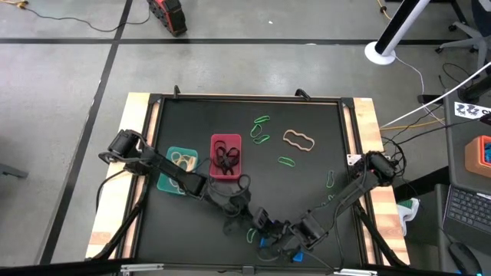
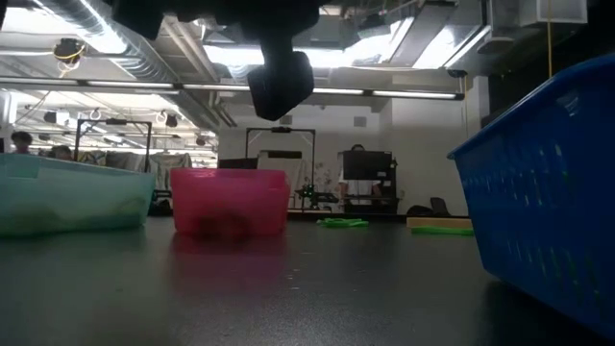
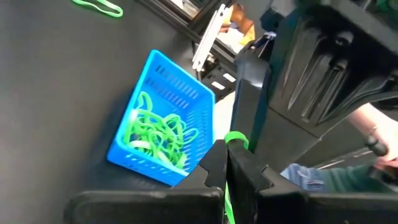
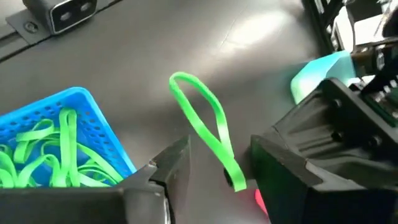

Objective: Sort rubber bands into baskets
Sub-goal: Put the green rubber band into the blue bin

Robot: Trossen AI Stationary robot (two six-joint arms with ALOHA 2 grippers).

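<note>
one green band pinched beside the blue basket

your left gripper [image 3: 227, 163] is clenched on a green rubber band [image 4: 205, 129], hanging it near the blue basket [image 3: 163, 118] where the greens [image 3: 157, 135] collect. your right gripper [image 4: 217, 163] waits released beside it.

You will find no legible text, label, brand, number or sign in any of the four views. The white tag with black patterned marks [image 1: 473, 110], lying on the grey desk at the right edge of the high view, carries markings you cannot read as characters. The red, teal and blue plastic baskets show no readable lettering.
</note>
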